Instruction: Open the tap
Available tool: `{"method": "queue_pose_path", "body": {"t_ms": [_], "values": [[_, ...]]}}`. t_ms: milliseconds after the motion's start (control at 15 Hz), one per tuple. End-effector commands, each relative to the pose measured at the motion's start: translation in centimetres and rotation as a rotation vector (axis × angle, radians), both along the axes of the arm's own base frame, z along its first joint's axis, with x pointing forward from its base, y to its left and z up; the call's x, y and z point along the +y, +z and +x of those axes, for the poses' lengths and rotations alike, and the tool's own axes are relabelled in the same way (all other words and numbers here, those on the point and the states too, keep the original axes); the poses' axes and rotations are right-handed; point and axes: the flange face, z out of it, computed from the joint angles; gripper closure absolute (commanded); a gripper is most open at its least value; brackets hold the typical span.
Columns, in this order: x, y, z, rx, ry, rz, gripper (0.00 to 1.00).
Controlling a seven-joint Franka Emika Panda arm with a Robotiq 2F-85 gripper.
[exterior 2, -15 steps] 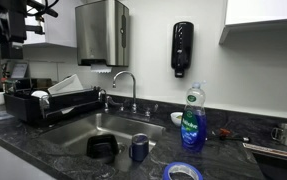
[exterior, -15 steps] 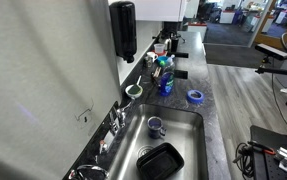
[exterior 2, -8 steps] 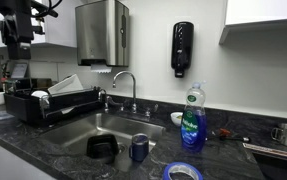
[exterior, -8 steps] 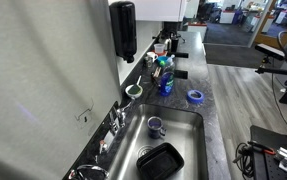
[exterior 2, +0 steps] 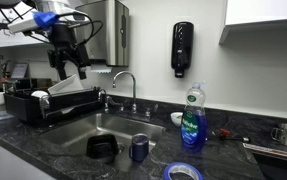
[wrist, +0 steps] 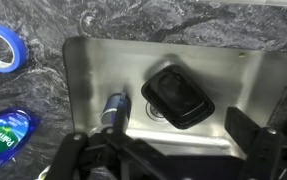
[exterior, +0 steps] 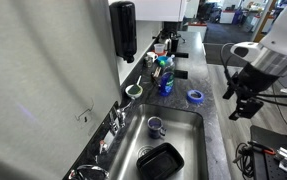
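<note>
The tap (exterior 2: 126, 86) is a shiny chrome faucet with a curved spout and small handles, standing at the back rim of the steel sink (exterior 2: 83, 137). It also shows in an exterior view (exterior: 115, 121) against the wall. My gripper (exterior 2: 71, 72) is open and empty, hanging in the air above the sink, to the left of the tap and apart from it. In an exterior view my gripper (exterior: 243, 104) appears beyond the counter's front edge. In the wrist view my gripper (wrist: 163, 150) looks down into the sink (wrist: 243, 75); the tap is hidden there.
In the sink lie a black container (wrist: 179, 97) and a blue mug (wrist: 115, 108). A blue soap bottle (exterior 2: 192, 118) and a roll of blue tape (exterior 2: 182, 171) stand on the counter. A black drying rack (exterior 2: 43, 104) is left of the sink, and a black wall dispenser (exterior 2: 183, 49) hangs above.
My arm has swung in over the sink area. In one exterior view the gripper moved right, toward the tap; in the other it came into the picture from the right.
</note>
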Motion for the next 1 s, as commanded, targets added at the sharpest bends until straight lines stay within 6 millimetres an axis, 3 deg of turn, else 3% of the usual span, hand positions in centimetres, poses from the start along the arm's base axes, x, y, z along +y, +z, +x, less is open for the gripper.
{"method": "queue_pose_path", "body": {"t_ms": [0,400,467,667,933], "values": [[-1.1,-3.1,6.2,0.006,0.073,-0.036,0.0],[-0.4,-4.0,13.5,0.014,0.1,-0.083,0.0],[-0.4,-3.9,11.0,0.006,0.083,-0.066,0.0],[-0.1,-4.1,13.0,0.004,0.083,-0.065,0.0],[-0.1,-4.1,13.2,0.004,0.083,-0.065,0.0]]}}
